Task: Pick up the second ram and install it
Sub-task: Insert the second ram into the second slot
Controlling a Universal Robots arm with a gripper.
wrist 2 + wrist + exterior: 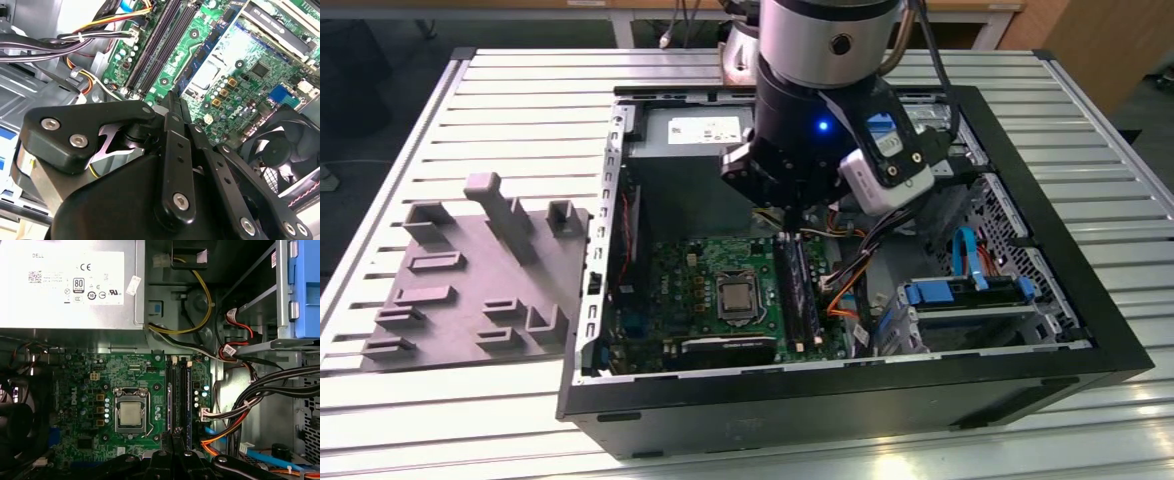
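Silver cylindrical arm (831,40), black wrist housing (787,135) with a blue light (822,126), white camera box (887,172), black link-bar gripper (172,101) studded with silver screws (180,201).

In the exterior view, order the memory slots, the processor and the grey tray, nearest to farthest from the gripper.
1. Memory slots, under the gripper.
2. Processor, beside the slots.
3. Grey tray, outside the case, exterior view's left.

One computer case (854,398), one green motherboard (675,268), one processor (738,296), one power supply (70,310), one grey fixture (460,290), one tool (172,104)
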